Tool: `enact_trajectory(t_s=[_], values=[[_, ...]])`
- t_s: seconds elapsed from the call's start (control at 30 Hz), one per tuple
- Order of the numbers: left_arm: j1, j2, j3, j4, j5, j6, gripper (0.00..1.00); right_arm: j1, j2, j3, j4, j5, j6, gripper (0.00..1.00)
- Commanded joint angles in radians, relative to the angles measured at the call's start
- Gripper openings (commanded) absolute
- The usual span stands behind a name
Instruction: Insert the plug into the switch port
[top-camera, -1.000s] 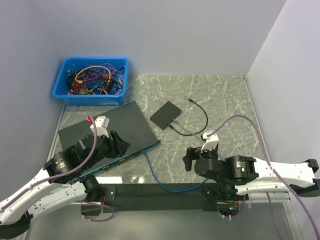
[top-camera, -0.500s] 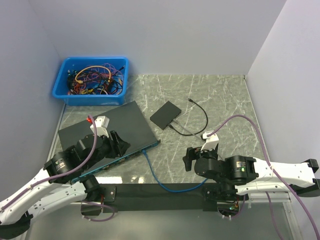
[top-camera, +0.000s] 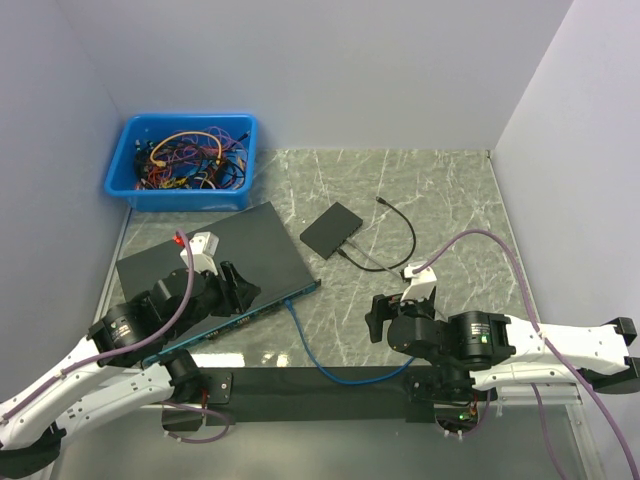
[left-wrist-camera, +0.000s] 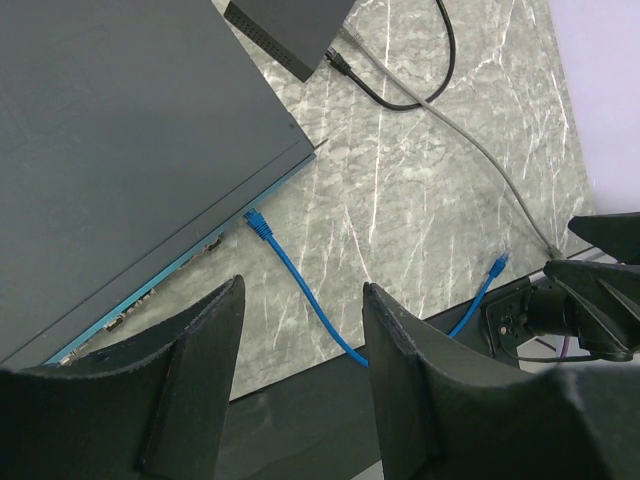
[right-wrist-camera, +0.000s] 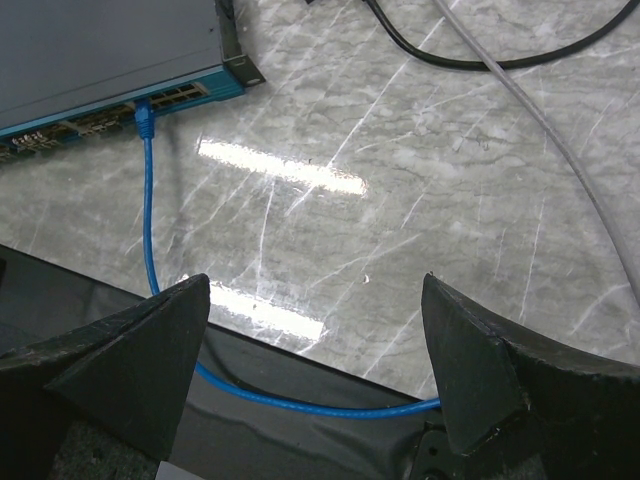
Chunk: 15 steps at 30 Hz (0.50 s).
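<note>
Plug (right-wrist-camera: 145, 120) seated in switch (right-wrist-camera: 90, 50) (front panel (right-wrist-camera: 190, 92) illegible)

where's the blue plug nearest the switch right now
Upper left of the right wrist view: the blue plug sits against the switch's front face, near its corner bracket, apparently in a port. No gripper touches it.

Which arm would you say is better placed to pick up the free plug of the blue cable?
Probably the right. The free plug lies just beside the right gripper, which is open and empty. The left gripper, also open, hangs over the switch, farther from it.
</note>
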Motion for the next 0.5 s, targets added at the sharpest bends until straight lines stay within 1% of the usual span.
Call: enact_trajectory(t_s=[0.0, 0.13, 0.27, 0.47], values=[[-0.002, -0.008, -0.005, 0.003, -0.018, -0.013, 0.56, 0.005, -0.001, 0.006, 0.009, 0.029, 0.018, 0.92], [-0.004, -0.010, -0.005, 0.003, -0.018, -0.013, 0.56, 0.005, -0.006, 0.007, 0.009, 0.032, 0.017, 0.92], [-0.002, -0.011, -0.007, 0.005, -0.019, -0.015, 0.56, 0.005, -0.039, -0.008, 0.043, 0.021, -0.019, 0.92], [-0.002, -0.012, -0.008, 0.005, -0.019, -0.015, 0.56, 0.005, -0.079, -0.008, 0.043, 0.022, -0.017, 0.90]])
